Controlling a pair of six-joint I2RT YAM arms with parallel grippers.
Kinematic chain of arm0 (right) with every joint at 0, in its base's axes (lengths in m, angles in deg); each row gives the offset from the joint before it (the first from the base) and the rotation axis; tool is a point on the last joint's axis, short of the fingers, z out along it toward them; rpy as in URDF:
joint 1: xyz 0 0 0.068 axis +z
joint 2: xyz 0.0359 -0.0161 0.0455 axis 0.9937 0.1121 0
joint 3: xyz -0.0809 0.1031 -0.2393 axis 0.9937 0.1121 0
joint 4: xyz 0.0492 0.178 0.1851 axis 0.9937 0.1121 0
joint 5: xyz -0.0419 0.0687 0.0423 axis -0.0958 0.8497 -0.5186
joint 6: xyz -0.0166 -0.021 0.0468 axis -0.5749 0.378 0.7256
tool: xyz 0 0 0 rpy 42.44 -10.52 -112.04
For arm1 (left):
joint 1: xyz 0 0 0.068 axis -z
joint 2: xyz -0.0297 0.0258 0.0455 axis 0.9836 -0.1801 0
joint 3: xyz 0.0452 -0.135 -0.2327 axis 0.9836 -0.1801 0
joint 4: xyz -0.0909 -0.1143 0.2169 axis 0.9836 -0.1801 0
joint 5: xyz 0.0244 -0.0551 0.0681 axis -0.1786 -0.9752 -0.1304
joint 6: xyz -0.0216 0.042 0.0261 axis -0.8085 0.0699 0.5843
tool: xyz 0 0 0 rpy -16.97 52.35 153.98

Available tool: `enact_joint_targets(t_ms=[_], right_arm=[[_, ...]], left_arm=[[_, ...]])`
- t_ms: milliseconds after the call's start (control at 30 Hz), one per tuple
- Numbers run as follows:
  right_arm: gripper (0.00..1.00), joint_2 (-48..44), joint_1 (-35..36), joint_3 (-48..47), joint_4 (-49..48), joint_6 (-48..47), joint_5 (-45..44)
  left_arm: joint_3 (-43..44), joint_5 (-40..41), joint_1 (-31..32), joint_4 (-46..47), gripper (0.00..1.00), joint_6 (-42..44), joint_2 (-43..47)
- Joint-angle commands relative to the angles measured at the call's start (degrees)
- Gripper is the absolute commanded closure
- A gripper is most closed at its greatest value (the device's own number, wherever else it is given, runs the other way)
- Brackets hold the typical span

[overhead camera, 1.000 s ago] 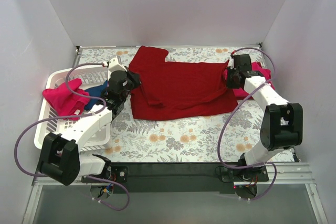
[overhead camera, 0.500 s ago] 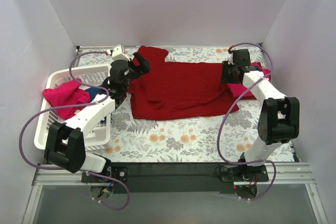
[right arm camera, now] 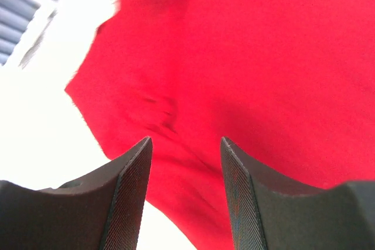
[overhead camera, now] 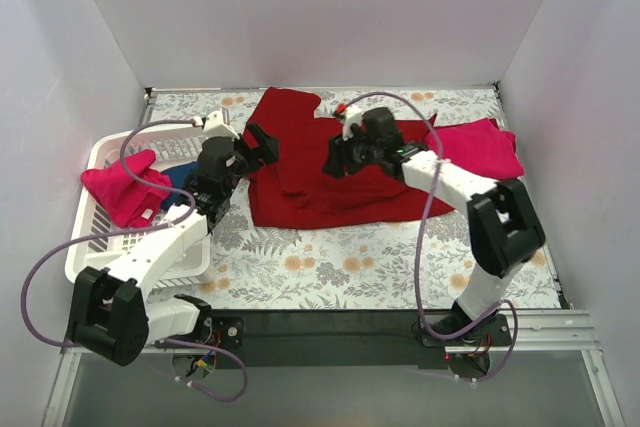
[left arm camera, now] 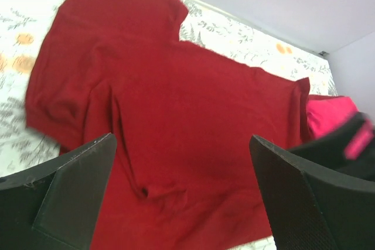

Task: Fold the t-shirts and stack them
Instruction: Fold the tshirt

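A large dark red t-shirt [overhead camera: 345, 182] lies spread and partly folded on the floral table; it also fills the left wrist view [left arm camera: 176, 86] and the right wrist view [right arm camera: 246, 51]. My left gripper [overhead camera: 262, 142] [left arm camera: 181, 139] hovers open above its left edge, with nothing between the fingers. My right gripper [overhead camera: 335, 159] [right arm camera: 184, 139] is open over the shirt's middle, its fingers apart above the cloth. A bright pinkish-red t-shirt [overhead camera: 482, 147] [left arm camera: 328, 115] lies folded at the right. Another pinkish-red shirt [overhead camera: 122, 189] and a navy blue one [overhead camera: 180, 185] sit in the basket.
A white slatted basket [overhead camera: 105, 247] stands at the table's left edge. White walls close in the back and both sides. Purple cables loop from both arms. The right arm stretches across the dark red shirt's right half.
Both grippers opened and the right one let go of the dark red shirt. The right arm swung left from the shirt's right edge to its middle, uncovering the pinkish-red shirt. The left gripper stayed by the left edge.
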Motion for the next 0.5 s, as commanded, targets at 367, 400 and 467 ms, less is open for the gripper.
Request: enact_joint_targets(t_ms=[367,400,467], right_arm=[[0.54,20.33,12.17,-16.28,-5.25,-11.54,8.33],[0.53,21.04,12.52,-16.81,-5.16,-12.08,8.24],[0.53,22.97,13.22,-18.56,-4.73,-13.31,7.80]], left_arm=[[-6.84,2.70,-0.25,-11.35,0.11,-2.05,16.64],[-6.84,2.52,-0.25,-11.53,0.11,-2.05,16.91],[-6.93,2.26,-0.25,-12.05,0.11,-2.23,16.73]])
